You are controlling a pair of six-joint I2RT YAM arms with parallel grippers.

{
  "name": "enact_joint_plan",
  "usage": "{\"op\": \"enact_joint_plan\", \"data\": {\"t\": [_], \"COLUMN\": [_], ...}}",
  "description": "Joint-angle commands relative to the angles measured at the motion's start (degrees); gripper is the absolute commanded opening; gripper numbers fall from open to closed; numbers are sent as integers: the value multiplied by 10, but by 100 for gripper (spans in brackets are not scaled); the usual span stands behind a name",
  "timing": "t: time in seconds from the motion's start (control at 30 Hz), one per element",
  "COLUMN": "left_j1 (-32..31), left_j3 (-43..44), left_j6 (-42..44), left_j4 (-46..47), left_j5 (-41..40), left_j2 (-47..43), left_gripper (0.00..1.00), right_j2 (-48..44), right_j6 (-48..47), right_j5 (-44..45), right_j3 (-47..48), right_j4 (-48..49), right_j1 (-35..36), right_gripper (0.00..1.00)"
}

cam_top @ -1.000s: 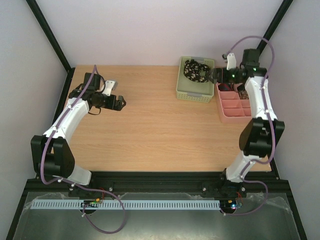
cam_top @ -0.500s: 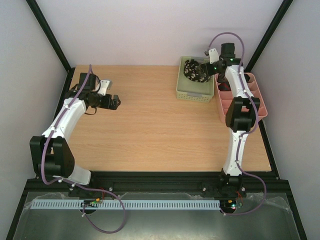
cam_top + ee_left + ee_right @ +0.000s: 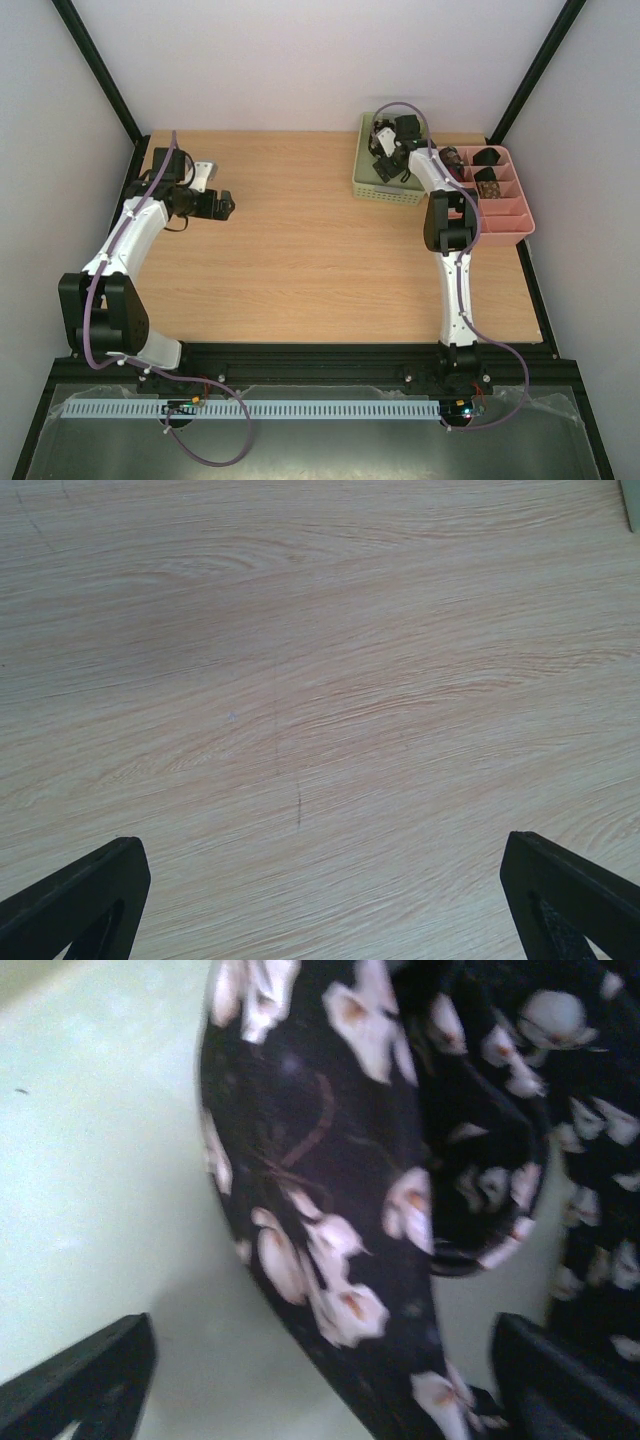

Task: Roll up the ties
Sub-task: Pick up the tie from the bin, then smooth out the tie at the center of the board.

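Counter (image 3: 300, 250): pale wood, white walls.
Basket (image 3: 362, 182): green, dotted tie (image 3: 330, 1210) inside.
My left pincer (image 3: 320, 852): open.
My right pincer (image 3: 320, 1328): open over tie.

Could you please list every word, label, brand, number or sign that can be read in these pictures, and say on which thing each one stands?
No text can be read in any view.
The black tie bears only pale flower shapes, no letters.
The green basket, the pink divided tray and the wooden table show no label, number or sign.
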Motion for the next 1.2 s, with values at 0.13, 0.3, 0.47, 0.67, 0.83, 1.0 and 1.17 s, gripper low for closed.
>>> {"op": "enact_joint_plan", "data": {"t": [0.13,0.3,0.47,0.67,0.83,1.0,1.17], "left_j1": [3,3,3,3,3,3,3], "left_j3": [3,8,21,46,67,79,87], "left_j6": [3,2,0,4,12,25,16], "left_j4": [-10,-6,0,1,14,29,47], "left_j5": [-8,-3,-4,-3,-14,-26,-31], "left_j2": [-1,4,12,25,23,15,11], "left_gripper": [99,99,99,99,99,99,99], "right_j2": [-5,-68,-171,-267,-325,-377,-406], "right_j6": [-28,-26,12,71,161,265,356], "right_j5": [26,2,-41,-131,-253,-358,-394], "right_j3": [18,20,18,23,47,54,68], "right_j4": [1,6,7,24,56,120,213], "right_j1": [-2,0,0,1,0,10,40], "right_gripper": [26,1,2,1,1,1,1]}}
